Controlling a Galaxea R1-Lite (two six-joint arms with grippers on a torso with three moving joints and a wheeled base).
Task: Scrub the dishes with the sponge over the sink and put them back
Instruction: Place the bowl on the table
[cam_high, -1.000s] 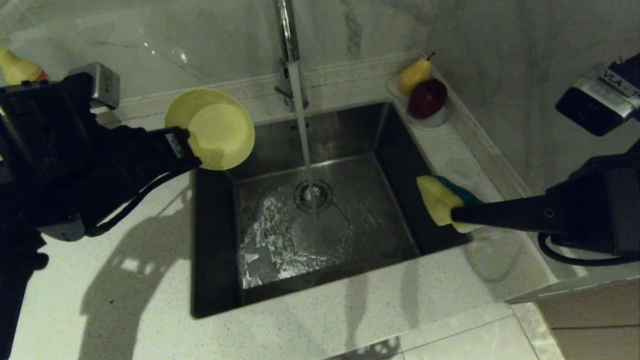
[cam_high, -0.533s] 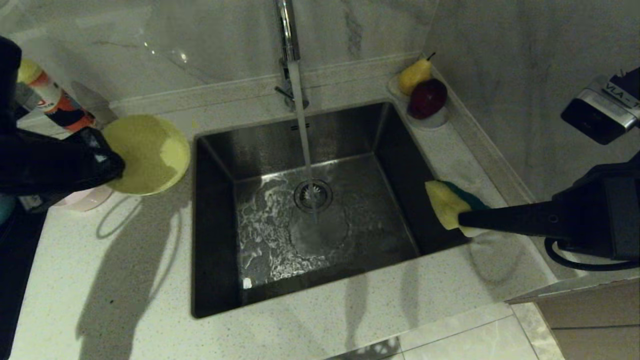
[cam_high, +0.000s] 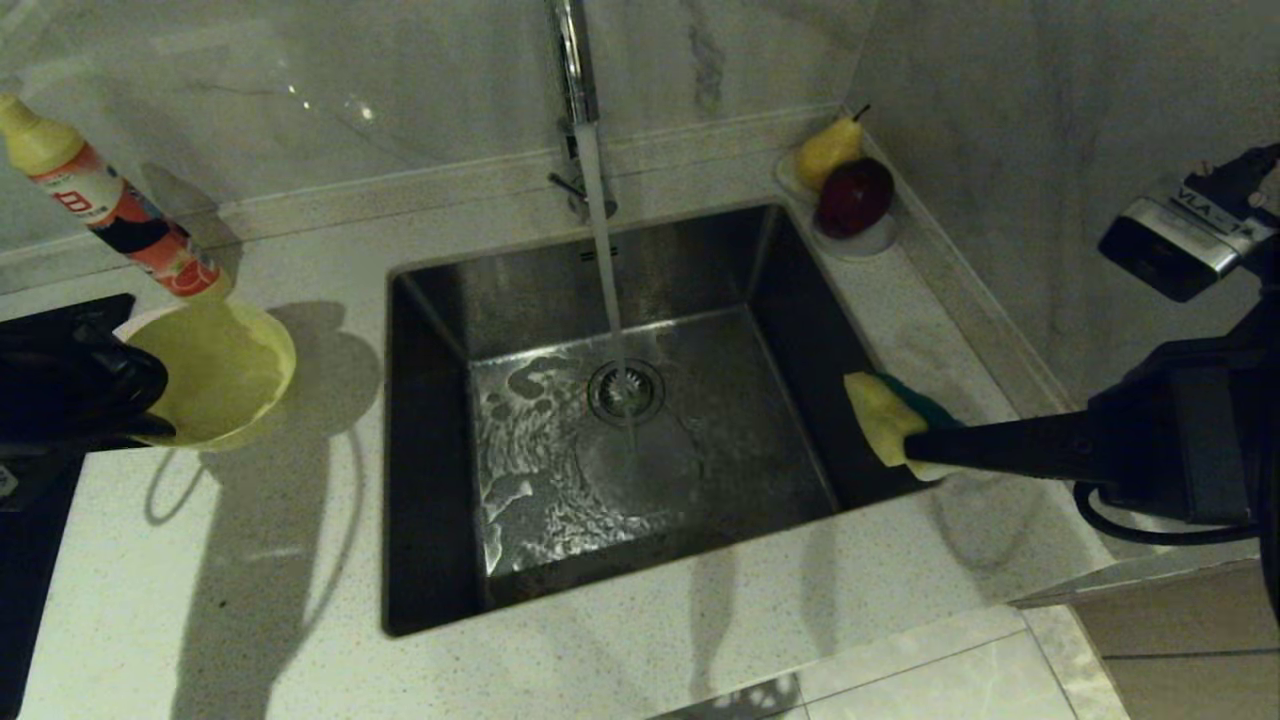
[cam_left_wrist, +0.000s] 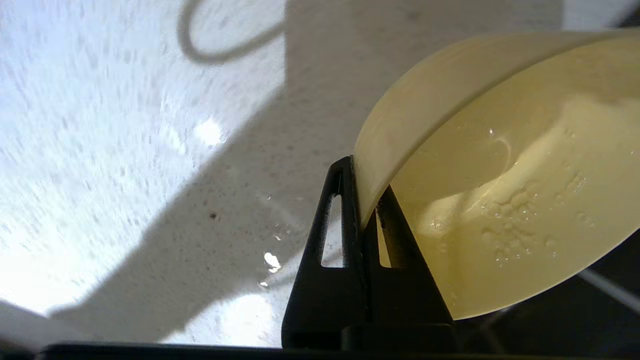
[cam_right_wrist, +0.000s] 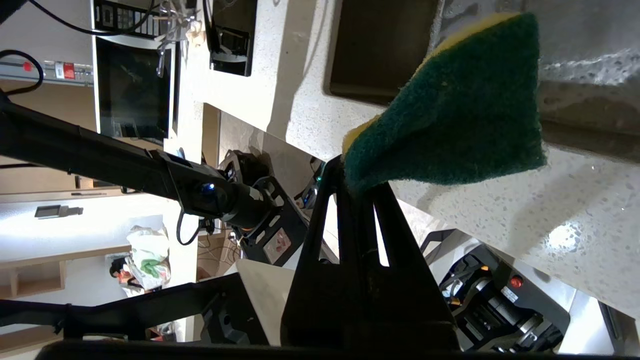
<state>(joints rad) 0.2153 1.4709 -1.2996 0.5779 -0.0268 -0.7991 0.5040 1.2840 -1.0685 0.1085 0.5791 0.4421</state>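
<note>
The yellow bowl (cam_high: 215, 370) hangs low over the counter left of the sink (cam_high: 430, 450), by its rim in my left gripper (cam_high: 150, 400). In the left wrist view the left gripper (cam_left_wrist: 365, 180) is shut on the yellow bowl (cam_left_wrist: 500, 200), one finger inside and one outside the rim, with drops of water inside the bowl. I cannot tell whether the bowl touches the counter. Over the sink's right edge my right gripper (cam_high: 910, 445) is shut on the sponge (cam_high: 885, 415). The sponge (cam_right_wrist: 450, 110) shows its green face, pinched at one corner by the right gripper (cam_right_wrist: 357, 182).
Water runs from the chrome tap (cam_high: 572, 60) onto the drain strainer (cam_high: 627, 390). A dish-soap bottle (cam_high: 110, 210) stands just behind the bowl. A white dish with a pear and an apple (cam_high: 850, 190) sits at the sink's back right corner. A black surface (cam_high: 35, 520) lies at the far left.
My left gripper has carried the yellow bowl from over the sink's back left corner leftward and down to the counter beside the bottle. The right gripper with the sponge has stayed put.
</note>
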